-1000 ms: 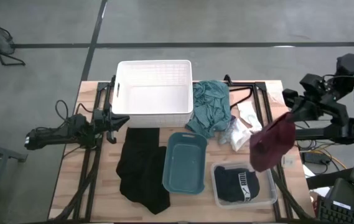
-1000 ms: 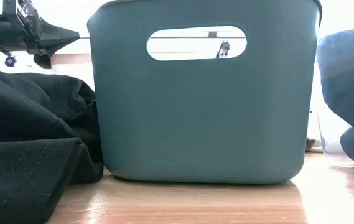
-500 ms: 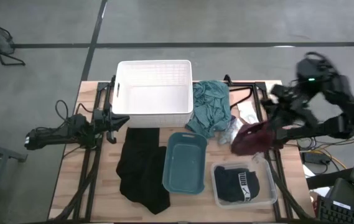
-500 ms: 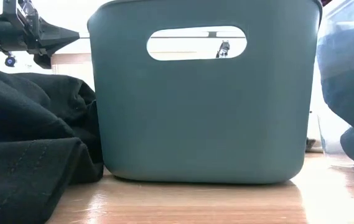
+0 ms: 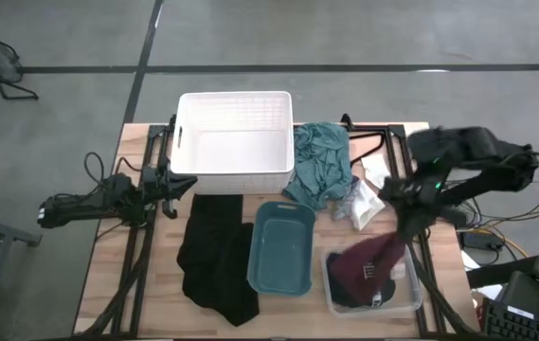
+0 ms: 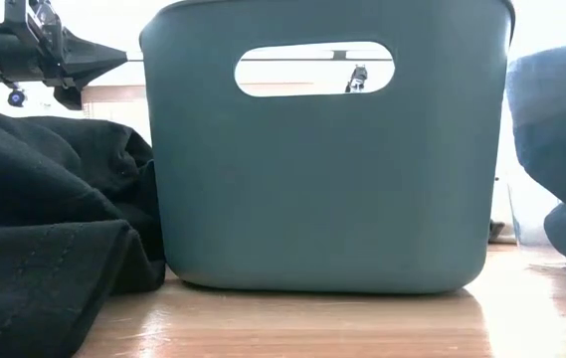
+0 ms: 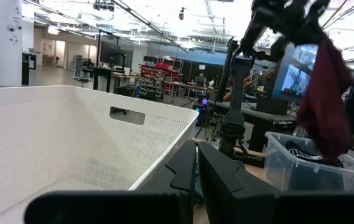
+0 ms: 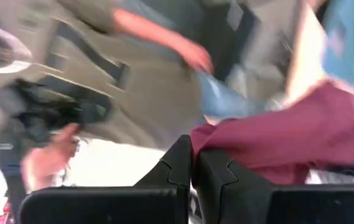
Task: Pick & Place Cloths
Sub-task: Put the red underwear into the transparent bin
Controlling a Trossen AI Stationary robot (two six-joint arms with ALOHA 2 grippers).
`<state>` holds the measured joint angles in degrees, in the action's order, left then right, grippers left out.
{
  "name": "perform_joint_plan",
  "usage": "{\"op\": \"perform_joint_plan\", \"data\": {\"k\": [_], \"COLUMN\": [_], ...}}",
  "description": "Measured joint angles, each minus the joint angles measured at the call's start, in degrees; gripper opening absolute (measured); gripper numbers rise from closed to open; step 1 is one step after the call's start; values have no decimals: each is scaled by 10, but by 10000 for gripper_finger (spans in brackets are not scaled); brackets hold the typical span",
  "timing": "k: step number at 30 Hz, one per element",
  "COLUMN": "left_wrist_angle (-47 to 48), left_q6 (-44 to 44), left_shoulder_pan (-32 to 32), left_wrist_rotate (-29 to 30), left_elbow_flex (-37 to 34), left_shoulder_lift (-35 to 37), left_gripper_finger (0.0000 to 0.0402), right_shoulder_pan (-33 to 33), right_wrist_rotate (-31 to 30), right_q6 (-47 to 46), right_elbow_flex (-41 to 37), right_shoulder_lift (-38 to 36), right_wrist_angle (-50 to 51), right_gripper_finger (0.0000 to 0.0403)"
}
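Observation:
My right gripper (image 5: 400, 220) is shut on the maroon cloth (image 5: 362, 265), which hangs over the clear bin (image 5: 411, 301) and the navy cloth with white lettering (image 5: 375, 296) inside it. The teal cloth (image 5: 321, 166) and the small white cloth (image 5: 359, 201) lie in a heap behind the teal bin (image 5: 283, 248). The black cloth (image 5: 217, 258) lies spread on the table left of that bin. My left gripper (image 5: 172, 185) rests shut at the left wall of the white basket (image 5: 236, 133). My right gripper pinches a bunched part of the maroon cloth (image 8: 213, 138) between its two fingers, which slant down from the table's right. The cloth hangs slack below them (image 7: 323, 93). Its lower end (image 7: 333, 148) reaches the clear bin's rim; whether it touches the navy cloth, I cannot tell.
A thin black wire hanger (image 5: 373, 140) lies at the far right of the table. The low view shows the teal bin (image 6: 322, 149) filling its middle, with the black cloth (image 6: 44, 239) to one side. A person's arm (image 8: 164, 37) shows beyond the table.
My right gripper has swung from the table's right edge toward the near edge and the left, sinking and tipping down. The maroon cloth has travelled with it, from hanging beside the clear bin to hanging over it.

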<state>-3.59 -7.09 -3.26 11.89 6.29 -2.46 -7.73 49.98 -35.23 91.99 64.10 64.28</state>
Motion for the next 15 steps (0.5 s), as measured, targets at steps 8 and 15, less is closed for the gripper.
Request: {"op": "perform_joint_plan", "data": {"k": [8, 15], "left_wrist_angle": [0, 0], "left_q6": [0, 0], "left_shoulder_pan": [0, 0], "left_wrist_rotate": [0, 0], "left_elbow_flex": [0, 0], "left_shoulder_lift": [0, 0], "left_gripper_finger": [23, 23], "right_shoulder_pan": [-31, -59], "right_wrist_rotate": [-140, -198], "right_q6": [56, 97], "right_elbow_flex": [-13, -44], "right_shoulder_lift": [38, 64], "right_wrist_angle": [165, 157], "right_gripper_finger": [8, 8]}}
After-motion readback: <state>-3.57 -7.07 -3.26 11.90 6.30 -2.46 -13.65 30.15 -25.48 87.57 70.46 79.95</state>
